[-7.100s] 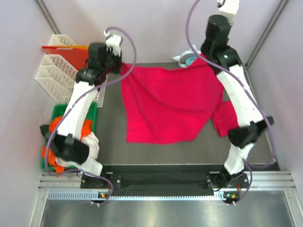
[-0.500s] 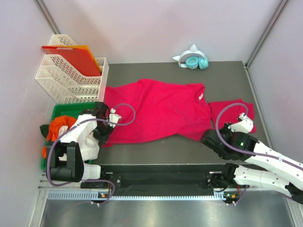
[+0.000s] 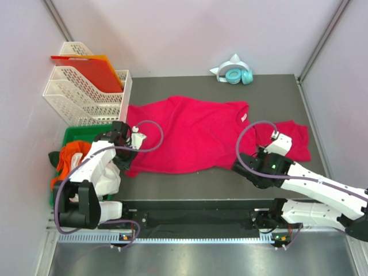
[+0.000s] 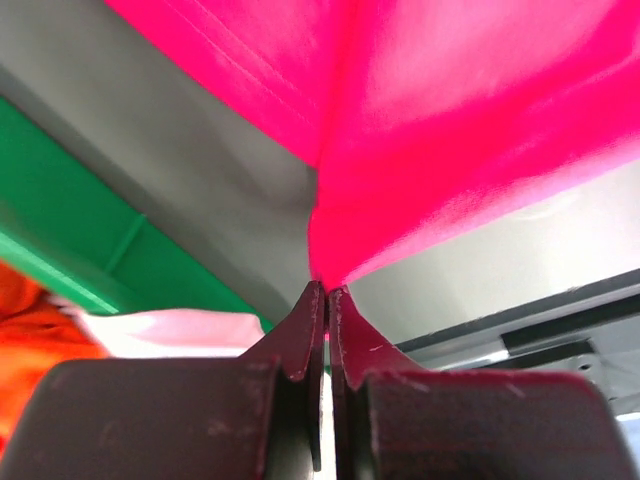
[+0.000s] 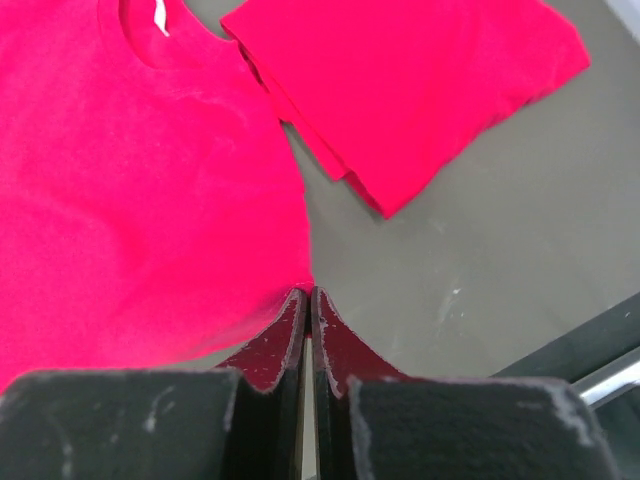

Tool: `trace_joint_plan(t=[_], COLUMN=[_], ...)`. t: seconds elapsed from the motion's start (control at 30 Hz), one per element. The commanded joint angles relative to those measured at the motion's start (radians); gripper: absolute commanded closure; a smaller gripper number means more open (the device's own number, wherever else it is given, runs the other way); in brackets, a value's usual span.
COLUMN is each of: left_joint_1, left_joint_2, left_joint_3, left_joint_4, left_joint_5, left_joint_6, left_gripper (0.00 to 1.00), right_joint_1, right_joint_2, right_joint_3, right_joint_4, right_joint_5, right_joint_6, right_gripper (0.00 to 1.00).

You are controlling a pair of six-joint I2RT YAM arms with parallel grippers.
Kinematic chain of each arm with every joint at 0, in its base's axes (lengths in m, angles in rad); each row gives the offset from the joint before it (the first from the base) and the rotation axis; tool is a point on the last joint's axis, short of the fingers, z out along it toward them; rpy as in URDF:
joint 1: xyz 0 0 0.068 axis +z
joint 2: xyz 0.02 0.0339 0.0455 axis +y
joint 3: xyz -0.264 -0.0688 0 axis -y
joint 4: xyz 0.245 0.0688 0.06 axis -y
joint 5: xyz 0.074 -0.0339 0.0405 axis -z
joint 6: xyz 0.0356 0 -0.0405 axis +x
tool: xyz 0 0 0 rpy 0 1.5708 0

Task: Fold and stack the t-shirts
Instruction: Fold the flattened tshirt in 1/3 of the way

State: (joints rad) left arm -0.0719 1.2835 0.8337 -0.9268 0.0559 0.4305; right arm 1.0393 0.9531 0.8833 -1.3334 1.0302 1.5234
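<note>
A large crimson-pink t-shirt (image 3: 190, 135) lies spread flat on the dark table, its white neck label (image 3: 244, 118) toward the right. My left gripper (image 3: 128, 168) is shut on the shirt's near-left corner; the left wrist view shows that corner (image 4: 400, 150) pinched between the closed jaws of the left gripper (image 4: 326, 288). My right gripper (image 3: 235, 167) is shut on the near-right corner, with the jaw tips of the right gripper (image 5: 308, 292) closed on the shirt's edge. A second, folded t-shirt (image 3: 287, 141) lies just to the right, and it also shows in the right wrist view (image 5: 420, 90).
White letter trays (image 3: 80, 95) holding red-orange sheets (image 3: 92, 66) stand at the back left. A green bin (image 3: 77, 135) with orange and white cloths sits at the left edge. Teal headphones (image 3: 236, 75) lie at the back. A black rail (image 3: 195, 215) runs along the near edge.
Seven seconds ago both arms held the shirt raised at the back; now it lies flat and both grippers are low at its near corners. In the last half second the right gripper shifted left.
</note>
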Motion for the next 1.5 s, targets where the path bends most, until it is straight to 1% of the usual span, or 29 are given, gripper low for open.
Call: trace_joint_plan(t=[0.0, 0.17, 0.2, 0.37, 0.47, 0.5, 0.57, 0.6, 0.63, 0.7, 0.8, 0.83, 0.97, 1.13, 1.23, 1.47], left_joint_1=[-0.002, -0.002, 0.000, -0.002, -0.002, -0.002, -0.002, -0.002, 0.000, 0.000, 0.000, 0.000, 0.001, 0.003, 0.004, 0.006], left_joint_2=[-0.039, -0.027, -0.026, 0.020, 0.054, 0.063, 0.089, 0.100, 0.109, 0.140, 0.177, 0.184, 0.229, 0.249, 0.260, 0.319], left_joint_3=[0.064, 0.084, 0.085, 0.107, 0.113, 0.114, 0.117, 0.120, 0.125, 0.133, 0.153, 0.162, 0.182, 0.189, 0.194, 0.237], left_joint_4=[0.046, 0.100, 0.111, 0.170, 0.212, 0.224, 0.250, 0.258, 0.266, 0.289, 0.310, 0.315, 0.353, 0.411, 0.448, 0.474], left_joint_5=[0.058, 0.039, 0.033, 0.010, -0.014, -0.021, -0.036, -0.039, -0.042, -0.047, -0.047, -0.076, -0.114, -0.212, -0.248, -0.254], left_joint_6=[-0.056, -0.085, -0.096, -0.127, -0.145, -0.148, -0.150, -0.151, -0.154, -0.163, -0.174, -0.177, -0.200, -0.237, -0.248, -0.263], left_gripper=[1.00, 1.00, 1.00, 1.00, 1.00, 1.00, 1.00, 1.00, 1.00, 1.00, 1.00, 1.00, 1.00, 1.00, 1.00, 1.00], right_joint_1=[-0.013, -0.038, -0.044, -0.111, -0.165, -0.183, -0.246, -0.264, -0.300, -0.327, -0.366, -0.383, -0.421, -0.455, -0.473, -0.502], right_joint_2=[0.052, 0.107, 0.122, 0.183, 0.193, 0.196, 0.196, 0.197, 0.203, 0.226, 0.274, 0.286, 0.348, 0.449, 0.513, 0.624], right_joint_3=[0.077, 0.105, 0.108, 0.140, 0.135, 0.134, 0.125, 0.123, 0.118, 0.121, 0.144, 0.158, 0.189, 0.272, 0.333, 0.416], right_joint_4=[-0.010, 0.095, 0.135, 0.220, 0.327, 0.395, 0.466, 0.535, 0.569, 0.647, 0.721, 0.738, 0.847, 0.924, 0.953, 0.999], right_joint_5=[0.074, 0.106, 0.110, 0.126, 0.117, 0.113, 0.087, 0.079, 0.058, 0.042, 0.027, 0.013, -0.024, -0.053, -0.073, -0.119], right_joint_6=[-0.071, -0.193, -0.239, -0.351, -0.472, -0.547, -0.620, -0.690, -0.725, -0.805, -0.885, -0.902, -0.983, -1.068, -1.103, -1.148], right_gripper=[1.00, 1.00, 1.00, 1.00, 1.00, 1.00, 1.00, 1.00, 1.00, 1.00, 1.00, 1.00, 1.00, 1.00, 1.00, 1.00])
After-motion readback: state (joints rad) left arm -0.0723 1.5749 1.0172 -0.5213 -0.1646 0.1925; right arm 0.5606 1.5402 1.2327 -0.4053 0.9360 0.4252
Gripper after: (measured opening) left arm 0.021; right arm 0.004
